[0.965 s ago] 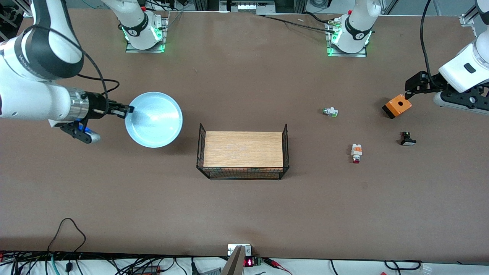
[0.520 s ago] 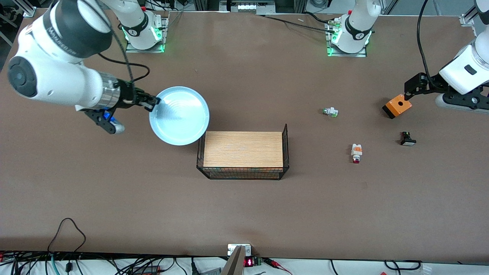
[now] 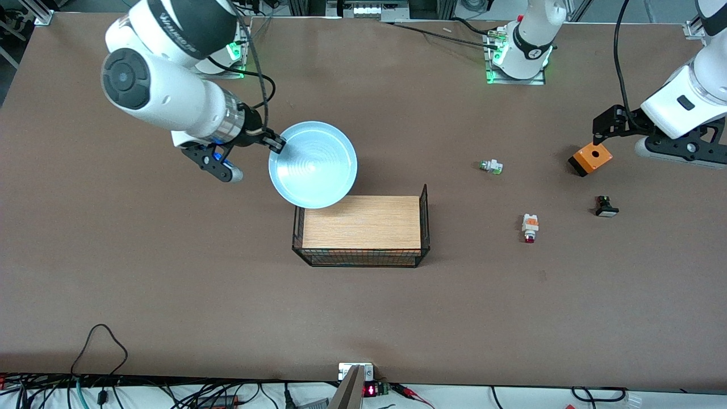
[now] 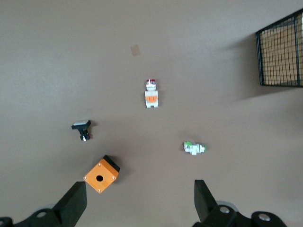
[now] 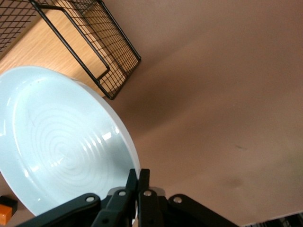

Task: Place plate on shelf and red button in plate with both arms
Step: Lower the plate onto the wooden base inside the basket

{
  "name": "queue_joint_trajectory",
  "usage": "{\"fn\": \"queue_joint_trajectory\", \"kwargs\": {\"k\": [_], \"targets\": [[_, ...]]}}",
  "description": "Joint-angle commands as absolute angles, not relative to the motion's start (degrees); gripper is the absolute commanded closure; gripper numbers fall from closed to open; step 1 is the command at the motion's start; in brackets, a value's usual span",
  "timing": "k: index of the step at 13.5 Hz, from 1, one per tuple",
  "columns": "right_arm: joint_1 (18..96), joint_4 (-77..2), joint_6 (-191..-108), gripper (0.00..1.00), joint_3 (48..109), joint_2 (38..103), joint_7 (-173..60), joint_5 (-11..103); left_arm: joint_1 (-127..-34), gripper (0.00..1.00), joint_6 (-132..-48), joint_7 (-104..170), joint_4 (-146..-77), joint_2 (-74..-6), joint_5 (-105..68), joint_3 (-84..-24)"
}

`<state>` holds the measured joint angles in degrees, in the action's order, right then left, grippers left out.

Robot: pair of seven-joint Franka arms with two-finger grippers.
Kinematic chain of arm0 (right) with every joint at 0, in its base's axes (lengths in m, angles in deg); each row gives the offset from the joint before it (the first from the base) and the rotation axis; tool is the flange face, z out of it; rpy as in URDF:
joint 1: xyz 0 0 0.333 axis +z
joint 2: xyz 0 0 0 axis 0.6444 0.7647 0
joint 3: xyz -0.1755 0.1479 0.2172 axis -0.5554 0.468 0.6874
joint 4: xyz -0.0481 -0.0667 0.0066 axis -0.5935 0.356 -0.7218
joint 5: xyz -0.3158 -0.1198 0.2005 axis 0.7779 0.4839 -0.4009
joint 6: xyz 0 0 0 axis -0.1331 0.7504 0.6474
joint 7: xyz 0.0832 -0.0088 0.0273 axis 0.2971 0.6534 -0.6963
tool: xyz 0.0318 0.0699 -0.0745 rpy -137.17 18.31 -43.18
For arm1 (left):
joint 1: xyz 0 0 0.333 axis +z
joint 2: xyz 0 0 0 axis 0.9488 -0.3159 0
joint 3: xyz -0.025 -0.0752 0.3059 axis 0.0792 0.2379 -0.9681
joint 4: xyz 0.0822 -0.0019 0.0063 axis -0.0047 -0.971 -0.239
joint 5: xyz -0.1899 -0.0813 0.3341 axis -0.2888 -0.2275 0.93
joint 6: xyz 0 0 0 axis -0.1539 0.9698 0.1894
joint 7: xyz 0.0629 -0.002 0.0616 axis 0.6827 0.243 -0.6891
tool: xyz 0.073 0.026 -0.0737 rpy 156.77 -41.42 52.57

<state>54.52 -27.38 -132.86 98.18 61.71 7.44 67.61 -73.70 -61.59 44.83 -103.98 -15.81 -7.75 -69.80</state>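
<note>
My right gripper (image 3: pixel 277 143) is shut on the rim of the pale light-blue plate (image 3: pixel 313 165) and holds it in the air, its edge over the corner of the wooden-topped wire rack (image 3: pixel 361 222). The right wrist view shows the plate (image 5: pixel 61 142) clamped between the shut fingers (image 5: pixel 138 179). The red button (image 3: pixel 530 226) lies on the table toward the left arm's end; it also shows in the left wrist view (image 4: pixel 151 94). My left gripper (image 3: pixel 596 136) is open and empty, up over the table by the orange box (image 3: pixel 590 158).
A white-and-green button (image 3: pixel 492 166) lies farther from the front camera than the red one. A black white-capped button (image 3: pixel 606 207) lies beside the red button toward the left arm's end. The rack's wire ends stand up above its wooden top.
My right arm has carried the plate from the right arm's end of the table toward the rack, now overlapping its corner. My left gripper has shifted slightly by the orange box.
</note>
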Motion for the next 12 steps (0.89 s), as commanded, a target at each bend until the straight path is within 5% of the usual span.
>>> {"fn": "queue_joint_trajectory", "kwargs": {"k": [1, 12], "targets": [[56.29, -27.27, -137.08, 1.0, 98.0, 63.36, 8.75, 70.03, -73.52, 0.0, -59.78, 44.34, -103.39, -15.93, -8.65, -69.77], [60.16, -29.9, -147.9, 1.0, 97.56, 68.45, 11.29, 69.95, -73.26, 0.0, -59.69, 44.61, -99.61, -19.26, -8.04, -69.86]]}}
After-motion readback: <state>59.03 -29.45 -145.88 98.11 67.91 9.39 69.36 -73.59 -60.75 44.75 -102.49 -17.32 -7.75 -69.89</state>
